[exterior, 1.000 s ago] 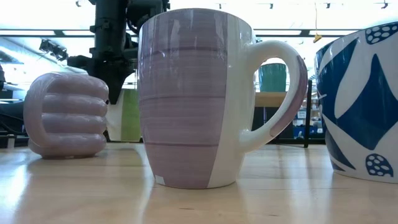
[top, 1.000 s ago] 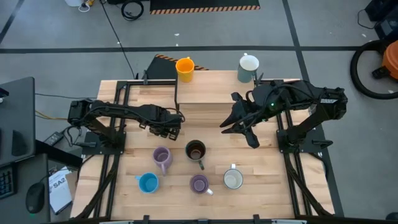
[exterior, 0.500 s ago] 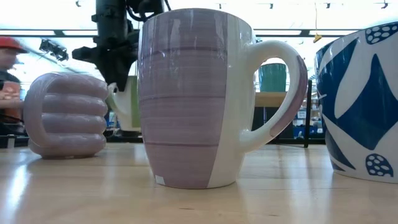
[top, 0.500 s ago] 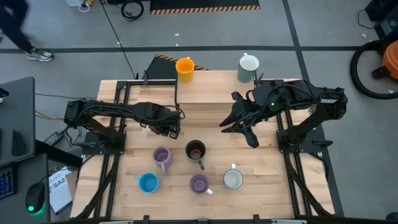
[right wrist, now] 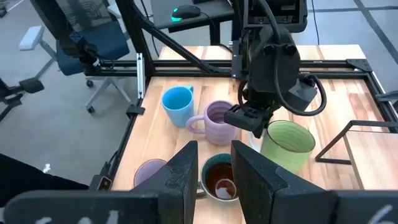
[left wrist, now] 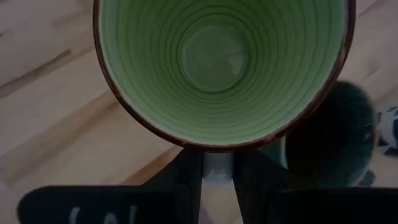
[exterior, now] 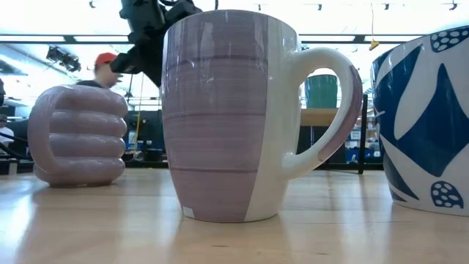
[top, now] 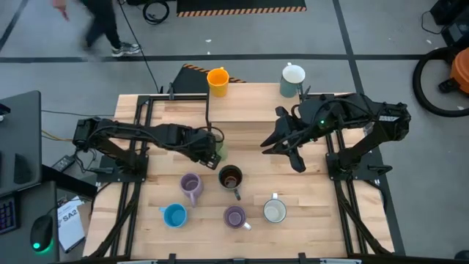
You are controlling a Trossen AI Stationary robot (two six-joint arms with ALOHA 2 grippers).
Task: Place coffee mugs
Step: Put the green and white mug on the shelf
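Counting eight handled ceramic mugs from above. Sitting at the far edge of the pale wooden table (top: 330, 235): one orange mug (top: 218, 79) and one grey-green mug with a white inside (top: 293, 78), well apart. Standing in a loose cluster nearer the front: two lilac mugs, one ribbed (top: 191, 185) and one smooth (top: 235, 217), one sky-blue mug (top: 174, 215), one dark brown mug (top: 231, 177) and one white mug (top: 275, 211).

Gripping the eighth, a green mug with a ringed inside (left wrist: 221, 62), near the table's middle just behind the dark brown mug: the left gripper (left wrist: 217, 167), jaws pinching narrowly on its pale handle. The green mug is clear of the wood.

Hovering to the right of the middle: the right gripper (right wrist: 215, 171), jaws standing slightly apart and holding nothing.

Filling the low view: the smooth lilac mug, blocking the green mug entirely. Being cut off by the right edge there: a white mug with a dark blue pattern (exterior: 425, 117). Passing behind the table: one person in a red cap (exterior: 106, 62), blurred and only partly showing.
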